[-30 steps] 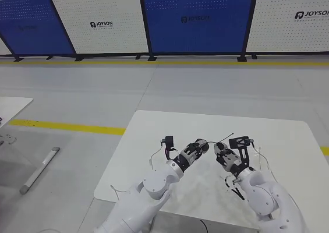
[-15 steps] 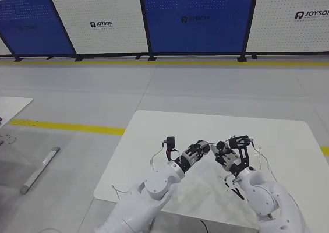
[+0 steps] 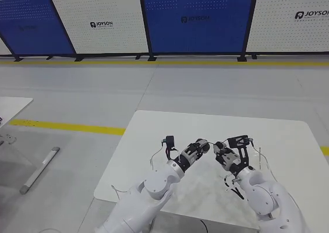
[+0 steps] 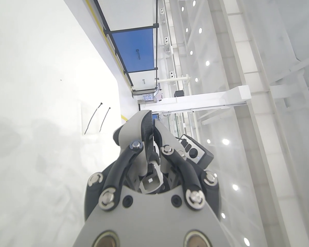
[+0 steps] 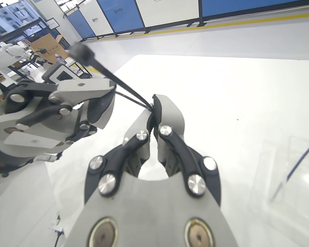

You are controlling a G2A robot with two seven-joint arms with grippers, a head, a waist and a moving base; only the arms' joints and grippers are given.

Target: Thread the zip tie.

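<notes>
The right end effector (image 5: 152, 106) is clamped on the black zip tie (image 5: 100, 66), which is held in the air above the white tabletop (image 5: 221, 91). The tie's head sticks up from its fingertips, and a thinner strand runs to the tip of the left end effector. Its fingers are pressed together, seemingly on that strand. The two end effectors sit close together near the middle of the tabletop. Two spare ties (image 4: 93, 118) lie side by side on the surface near its right edge, making three ties in all. Beyond the tabletop is a pale grey floor (image 3: 94, 93) crossed by a yellow line (image 3: 65, 125). A row of blue and white panels (image 3: 199, 26) stands behind it.
</notes>
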